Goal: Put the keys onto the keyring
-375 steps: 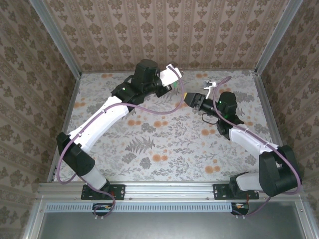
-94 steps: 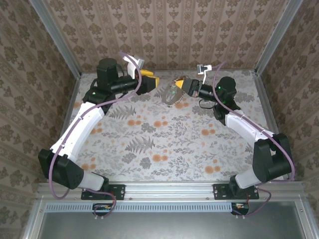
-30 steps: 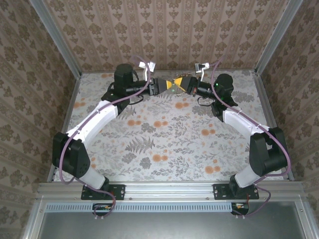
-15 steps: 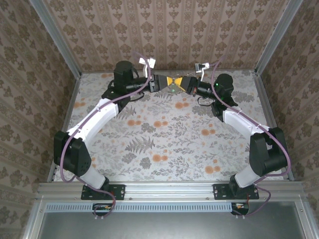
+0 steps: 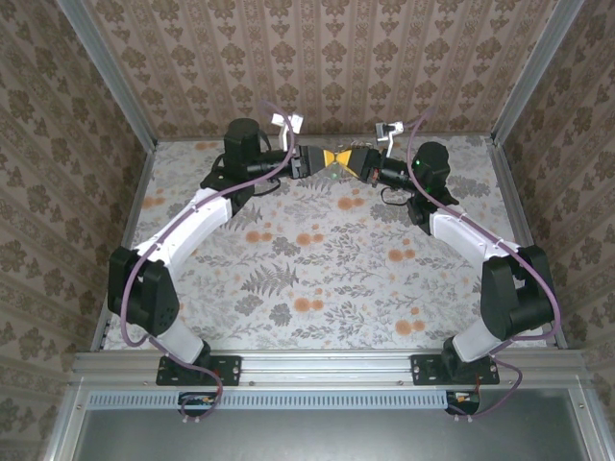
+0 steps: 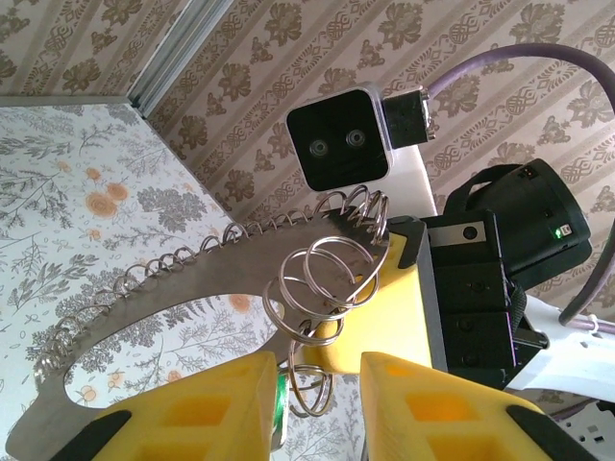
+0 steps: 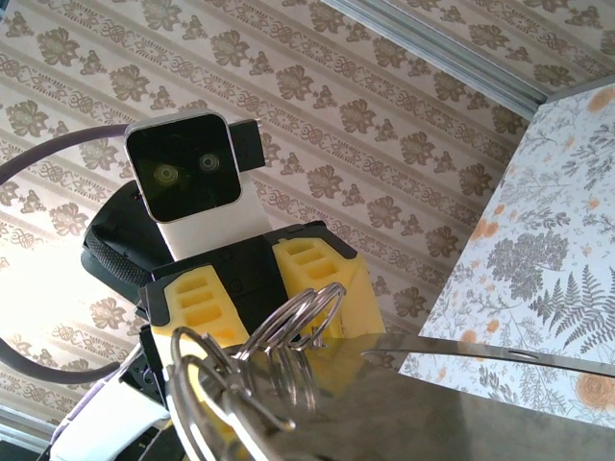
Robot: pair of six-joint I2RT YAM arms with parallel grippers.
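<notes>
Closest in the left wrist view: left gripper [image 6: 317, 375], its two blocky yellow fingers [image 6: 192, 413] cut off by the bottom edge and parted by a plain gap. In that gap, tight against the inner face of the finger on the picture's left, a thin strip of bright green: head of the tiny key [image 6: 281, 423], mostly hidden, blade not made out. Cannot tell whether pinched or merely beside the finger.

Just beyond the fingertips, a cluster of thin silvery wire rings [image 6: 322, 283], overlapping, count unclear, lowest loop dipping into the gap. Hung on the keyring [image 6: 183, 288], a large flat grey-metal hoop with more small wire loops along its outer edge. Only one arc in frame, far end cropped at lower left.

Upper end of that arc clamped in the yellow fingers of the right gripper [image 6: 380, 288], clenched on it, contact partly masked by the rings. Behind, a square white-framed wrist camera [image 6: 341, 139].

In the right wrist view, same band as a blurred grey mass along the bottom.

Farther off, flowered table [image 6: 77, 163] and patterned brown wall [image 6: 240, 58]. From above, both grippers tip to tip over the table's far middle, details between them too small to tell.
</notes>
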